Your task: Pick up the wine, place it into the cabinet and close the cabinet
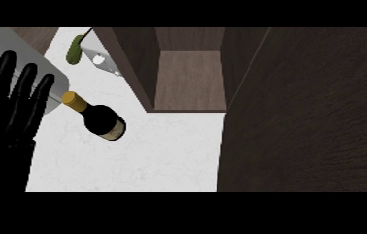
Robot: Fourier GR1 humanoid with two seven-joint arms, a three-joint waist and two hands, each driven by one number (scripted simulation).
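- A dark glass wine bottle with a gold-capped neck [98,117] sits on the white speckled surface [143,165], its long axis running diagonally, cap toward the upper left and base toward the lower right.
- The dark wooden cabinet [188,82] stands open just right of the bottle, its brown interior shelf exposed.
- The robot's black left hand [22,102] rests at the view's left edge, fingers straight and spread, holding nothing.
- A green vegetable [75,51] lies beyond, near the cabinet's corner.
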